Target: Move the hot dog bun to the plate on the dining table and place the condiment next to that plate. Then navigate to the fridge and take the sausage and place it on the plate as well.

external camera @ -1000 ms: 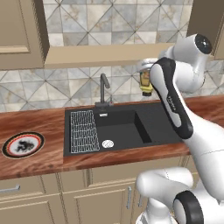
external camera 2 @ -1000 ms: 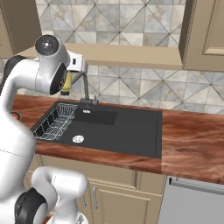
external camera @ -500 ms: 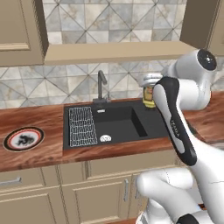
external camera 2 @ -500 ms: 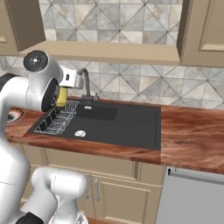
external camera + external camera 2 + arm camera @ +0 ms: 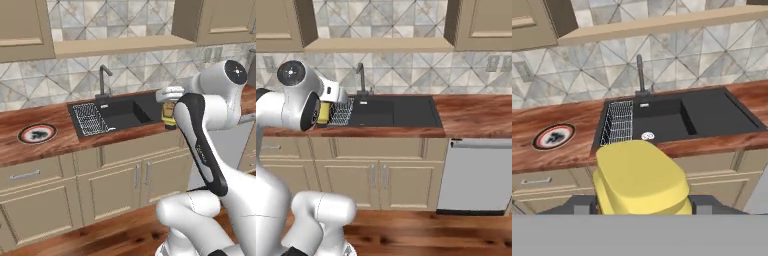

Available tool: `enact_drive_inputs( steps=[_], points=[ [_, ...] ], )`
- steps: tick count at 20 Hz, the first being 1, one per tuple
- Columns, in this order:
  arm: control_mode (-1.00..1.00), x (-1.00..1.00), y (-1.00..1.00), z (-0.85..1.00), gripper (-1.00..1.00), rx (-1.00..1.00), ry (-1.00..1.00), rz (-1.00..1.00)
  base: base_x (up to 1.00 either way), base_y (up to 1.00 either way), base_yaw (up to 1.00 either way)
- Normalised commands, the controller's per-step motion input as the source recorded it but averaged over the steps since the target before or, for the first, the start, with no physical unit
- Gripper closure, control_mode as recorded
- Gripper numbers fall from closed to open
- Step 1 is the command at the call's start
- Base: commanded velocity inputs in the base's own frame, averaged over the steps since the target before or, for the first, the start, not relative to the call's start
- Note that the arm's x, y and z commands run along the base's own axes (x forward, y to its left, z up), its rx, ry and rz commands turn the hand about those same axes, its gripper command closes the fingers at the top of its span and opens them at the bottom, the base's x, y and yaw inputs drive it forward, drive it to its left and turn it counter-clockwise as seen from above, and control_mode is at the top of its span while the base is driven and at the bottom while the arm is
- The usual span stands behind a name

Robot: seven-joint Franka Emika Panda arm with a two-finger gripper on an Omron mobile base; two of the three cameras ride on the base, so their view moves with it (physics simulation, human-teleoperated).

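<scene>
Condiment [image 5: 641, 182] in hand — we had one yellow bottle pinched in the tool [image 5: 169, 107], held up off the bench [image 5: 30, 150] in front of the sink [image 5: 393, 111], its body filling the lower middle of the hand view. We judged the task to be at the carrying stage of the condiment step: the bottle was not yet set beside any plate, and neither the dining table, the hot dog bun, the fridge nor the sausage could be checked from these views, so we could not say whether the bun was done. The sausage leg looked to be all ahead. Counting what we saw: one condiment, one sink with one tap [image 5: 102, 82], one wire rack [image 5: 620, 123] in the basin, one round dish [image 5: 36, 133] — well apart from the bottle.
</scene>
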Motion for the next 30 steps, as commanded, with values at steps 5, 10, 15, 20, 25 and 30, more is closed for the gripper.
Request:
enact_drive_inputs(
  steps=[5,10,15,20,25,30],
  points=[
    [1.0,0.0,0.0,0.0,1.0,0.0,0.0,0.0,-0.92,0.62,-0.72],
    [1.0,0.0,0.0,0.0,1.0,0.0,0.0,0.0,-1.0,0.35,-0.72],
    [1.0,0.0,0.0,0.0,1.0,0.0,0.0,0.0,-1.0,0.07,-0.61],
    [1.0,0.0,0.0,0.0,1.0,0.0,0.0,0.0,-1.0,0.0,-0.51],
    [1.0,0.0,0.0,0.0,1.0,0.0,0.0,0.0,-1.0,-0.02,-0.4],
    [1.0,0.0,0.0,0.0,1.0,0.0,0.0,0.0,-1.0,-0.1,-0.32]
  ],
)
